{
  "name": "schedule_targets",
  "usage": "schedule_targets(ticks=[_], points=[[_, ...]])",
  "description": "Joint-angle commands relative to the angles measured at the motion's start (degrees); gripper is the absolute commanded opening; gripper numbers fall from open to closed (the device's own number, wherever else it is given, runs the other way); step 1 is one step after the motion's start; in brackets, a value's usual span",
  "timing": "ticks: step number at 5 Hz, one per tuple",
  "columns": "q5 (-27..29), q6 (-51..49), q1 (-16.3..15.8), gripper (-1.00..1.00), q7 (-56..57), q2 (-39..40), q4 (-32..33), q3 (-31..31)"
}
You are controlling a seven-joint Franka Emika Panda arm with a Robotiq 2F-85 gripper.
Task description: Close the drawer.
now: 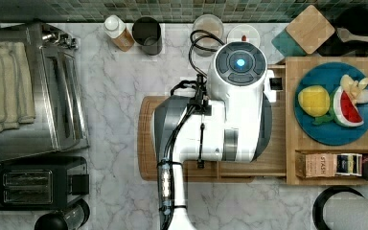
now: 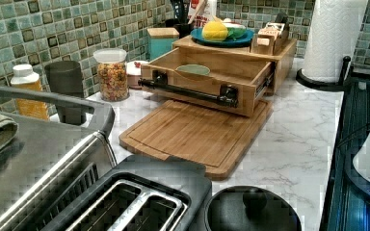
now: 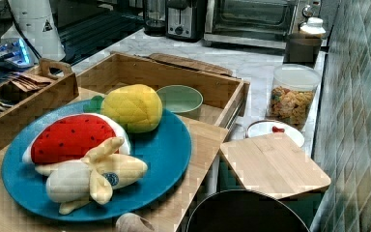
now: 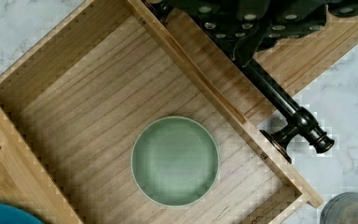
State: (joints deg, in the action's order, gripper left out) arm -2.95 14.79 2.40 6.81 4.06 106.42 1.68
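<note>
Light-wood drawer (image 2: 207, 77) stands pulled out over the marble surface (image 2: 298, 130), with the arm above it.

The shallow rectangular drawer with raised rims juts from its wooden cabinet (image 2: 279, 53) and hangs above the large flat wooden cutting board (image 2: 192, 134) with a groove. A round pale-green bowl (image 4: 175, 161) sits on the drawer floor, apart from every wall. The long black bar handle (image 2: 185, 91) runs across the drawer front on two posts. In the wrist view the dark pincer (image 4: 249, 44) hovers above this bar, over one end of it; I cannot tell whether it is clenched or released. On the cabinet top rests a round blue plate (image 3: 169, 150) carrying plush fruit (image 3: 130, 108). A clear jar of colourful cereal (image 2: 112, 74) stands just beside the drawer at the left view's left.
</note>
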Motion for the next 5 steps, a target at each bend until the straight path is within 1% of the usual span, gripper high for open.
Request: schedule_targets(ticks=[1,2,3,4,5], points=[[-0.27,0.29,0.22,-1.0,-0.01,0.0,0.7,0.23],[1.79,4.4,1.02,-1.0,6.28,-1.6,4.6,0.45],[2.14,8.75,-0.03,-1.0,10.55,-3.76,8.82,-1.03],[3.03,13.2,-2.14,-1.0,11.45,-6.02,12.87,-2.88],[3.9,13.69,-4.32,-1.0,8.04,-7.0,13.85,-4.75]])
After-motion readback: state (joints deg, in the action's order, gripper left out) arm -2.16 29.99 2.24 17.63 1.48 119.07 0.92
